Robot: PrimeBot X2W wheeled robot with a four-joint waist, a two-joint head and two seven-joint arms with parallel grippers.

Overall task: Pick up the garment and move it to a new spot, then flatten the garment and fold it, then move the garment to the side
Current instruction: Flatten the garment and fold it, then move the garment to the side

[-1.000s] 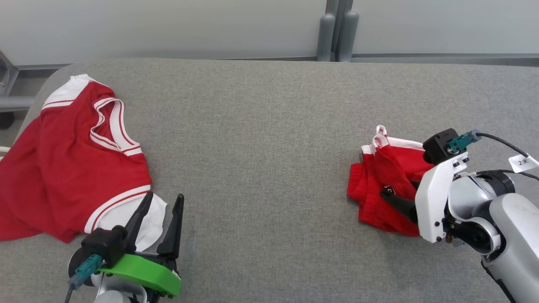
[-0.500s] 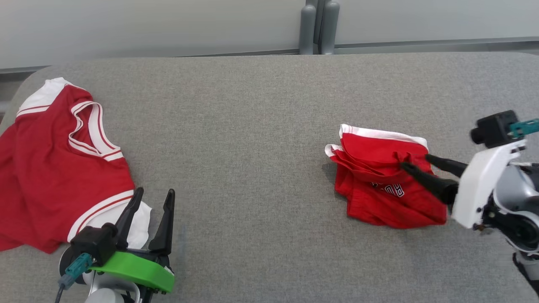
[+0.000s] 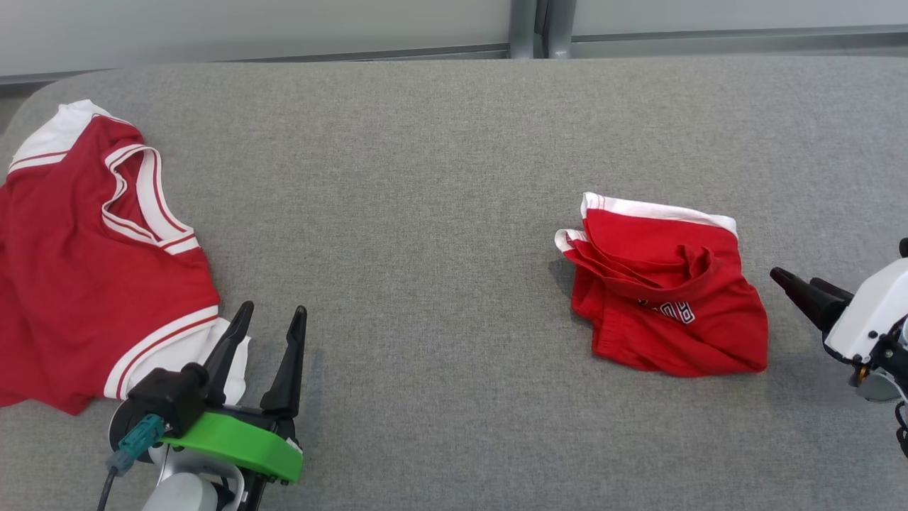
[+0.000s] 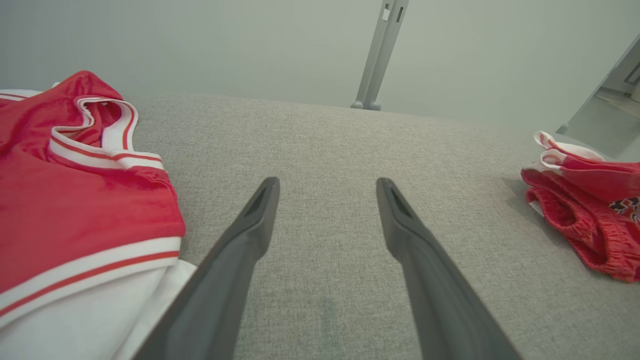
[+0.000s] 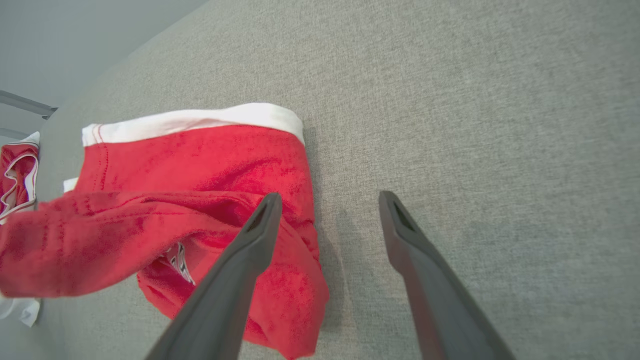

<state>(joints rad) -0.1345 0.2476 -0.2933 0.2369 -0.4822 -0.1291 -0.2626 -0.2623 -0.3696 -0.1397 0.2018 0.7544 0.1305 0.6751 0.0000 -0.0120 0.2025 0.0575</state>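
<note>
I am holding my right gripper [image 3: 794, 277] wide open and empty, just beside the folded shorts [image 3: 667, 298] lying on the table [image 3: 440, 213] toward my right. I am judging it best to go back in to the right edge of the shorts.

Jersey [image 3: 92, 248] spread at the desk's [image 3: 425, 177] left end, folded shorts [image 3: 667, 298] laid well apart at its right, wall [image 3: 284, 28] behind.

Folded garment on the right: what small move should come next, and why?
Probably move the right gripper left to the folded garment, to take hold of its right edge. The folded garment lies free, the right gripper open and apart from it, so its right edge looks next.
</note>
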